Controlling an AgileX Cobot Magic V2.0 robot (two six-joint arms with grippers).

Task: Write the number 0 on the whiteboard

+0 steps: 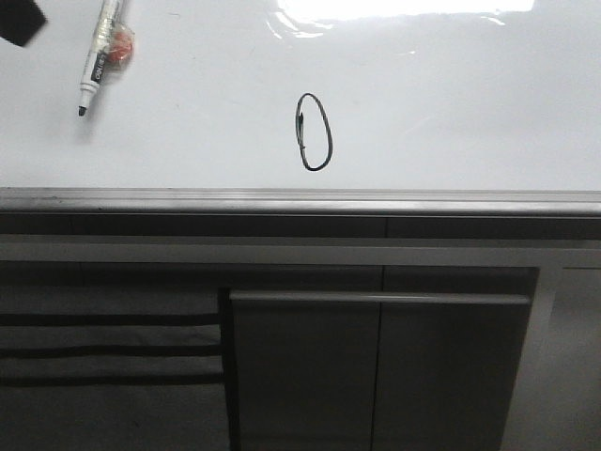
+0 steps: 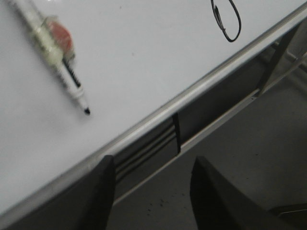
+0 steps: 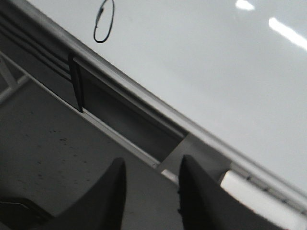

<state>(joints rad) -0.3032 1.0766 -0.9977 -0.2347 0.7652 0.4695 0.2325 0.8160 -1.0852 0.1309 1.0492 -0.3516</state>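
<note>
Both grippers, left gripper [image 2: 151,191] & right gripper [image 3: 151,191], gape w/ nothing held. Number 0 [image 1: 315,132] sits mid whiteboard [image 1: 451,103]; marker [image 1: 98,58] lies at its 10 o'clock, well apart.

Overhead light throws a bright glare patch on the whiteboard [image 1: 451,103] in the front view. The marker [image 2: 53,48] past the left claw [image 2: 152,191] looks blurred. Below the board everything is dim and grainy.

The number 0 [image 1: 315,132] stands upright on the whiteboard [image 1: 451,103]. A marker [image 1: 100,54] lies uncapped, well left of it. Grey cabinet panels [image 1: 376,376] sit below the board's edge.
</note>
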